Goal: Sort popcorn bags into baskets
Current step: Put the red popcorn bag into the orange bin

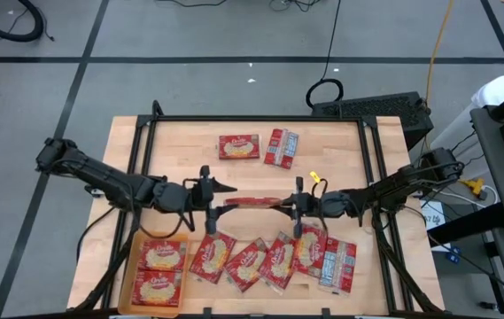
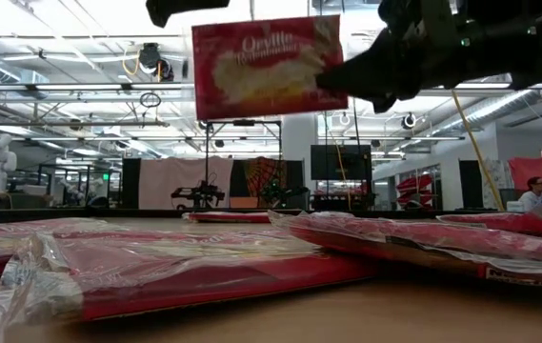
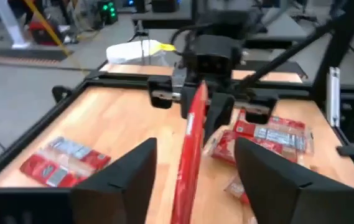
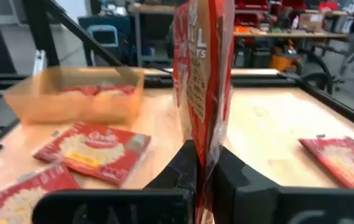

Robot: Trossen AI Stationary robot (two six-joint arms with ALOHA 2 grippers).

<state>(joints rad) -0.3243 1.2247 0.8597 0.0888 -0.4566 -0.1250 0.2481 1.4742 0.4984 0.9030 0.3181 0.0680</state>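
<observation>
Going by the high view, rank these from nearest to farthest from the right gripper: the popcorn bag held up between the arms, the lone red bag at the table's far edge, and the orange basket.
1. The held popcorn bag: pinched at its end in the right gripper, mid-table.
2. The lone red bag: flat near the far edge, left of a striped bag.
3. The orange basket: near-left corner, past the left gripper.

Bright overhead ceiling lights, low view backlit, wrist views blurred
</observation>
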